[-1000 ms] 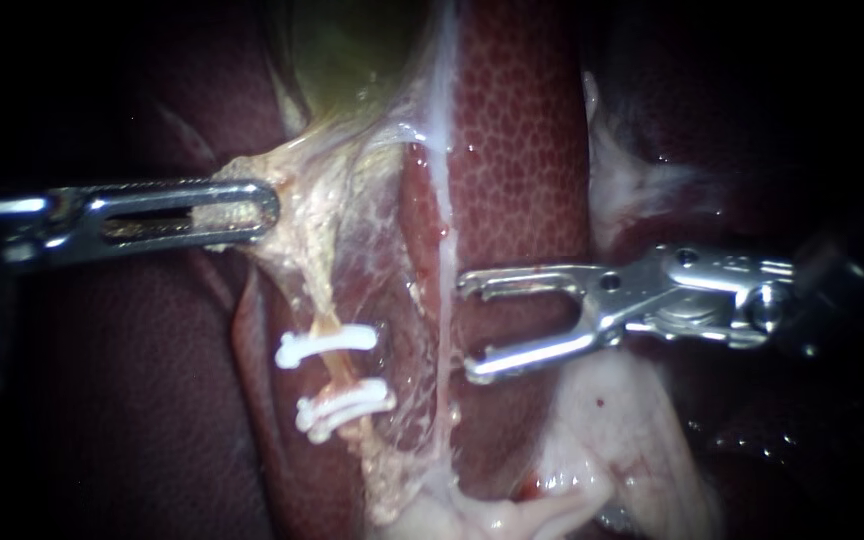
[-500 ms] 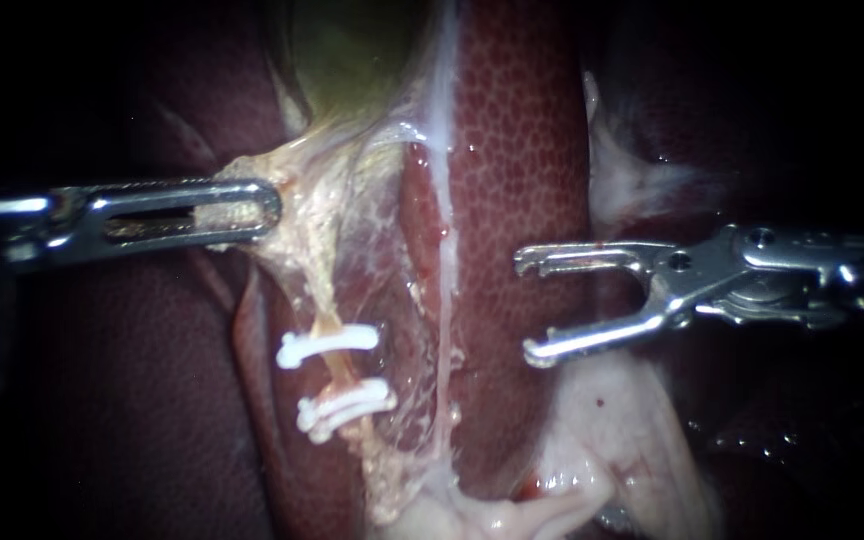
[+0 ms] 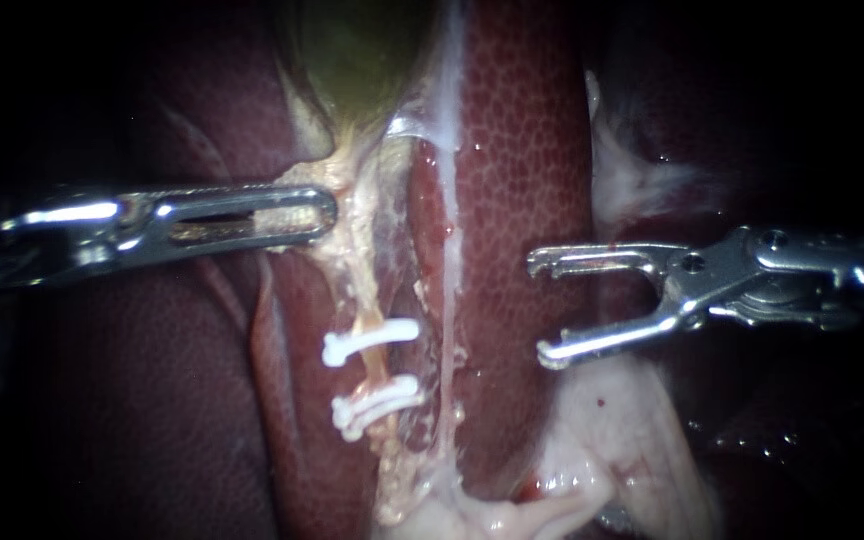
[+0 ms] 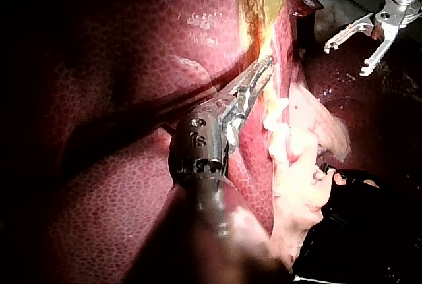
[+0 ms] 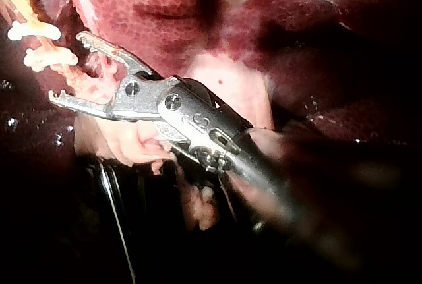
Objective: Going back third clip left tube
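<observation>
Now three clips (image 3: 370, 341) on left tube (image 3: 376, 372). Right instrument (image 3: 542, 310) end effector open, off tube; going back looks nearly done. Left instrument (image 3: 320, 213) grips tissue (image 3: 352, 255).

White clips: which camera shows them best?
The endoscope view: all three white clips sit mid-scene, whole, across the tube. The right wrist view shows them too, ahead of the right instrument. The left wrist view doesn't show them clearly.
</observation>
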{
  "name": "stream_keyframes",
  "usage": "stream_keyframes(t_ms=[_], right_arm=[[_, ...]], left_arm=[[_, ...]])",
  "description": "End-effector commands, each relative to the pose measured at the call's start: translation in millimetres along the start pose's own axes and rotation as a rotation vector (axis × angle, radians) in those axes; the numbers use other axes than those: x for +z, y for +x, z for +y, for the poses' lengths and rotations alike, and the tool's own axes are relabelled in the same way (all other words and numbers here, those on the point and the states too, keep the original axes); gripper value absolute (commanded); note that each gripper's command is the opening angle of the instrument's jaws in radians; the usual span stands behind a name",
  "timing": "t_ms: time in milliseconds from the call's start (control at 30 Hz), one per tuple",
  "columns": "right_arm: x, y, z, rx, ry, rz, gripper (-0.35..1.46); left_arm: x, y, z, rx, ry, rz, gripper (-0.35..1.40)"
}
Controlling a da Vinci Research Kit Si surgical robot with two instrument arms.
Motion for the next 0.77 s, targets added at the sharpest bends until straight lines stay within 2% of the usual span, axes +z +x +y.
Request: stream_keyframes(t_ms=[33,267,767], right_arm=[[0.0,0.0,-0.1,0.0,0.0,0.0,0.6],[0.1,0.1,-0.2,0.0,0.0,0.0,0.6],[0.2,0.2,-0.4,0.0,0.0,0.0,0.6]], left_arm=[[0.6,0.2,0.1,0.002,0.0,0.006,-0.35],[2.5,0.7,0.0,0.004,0.006,0.017,-0.35],[2.4,0.7,0.1,0.005,0.007,0.018,-0.35]])
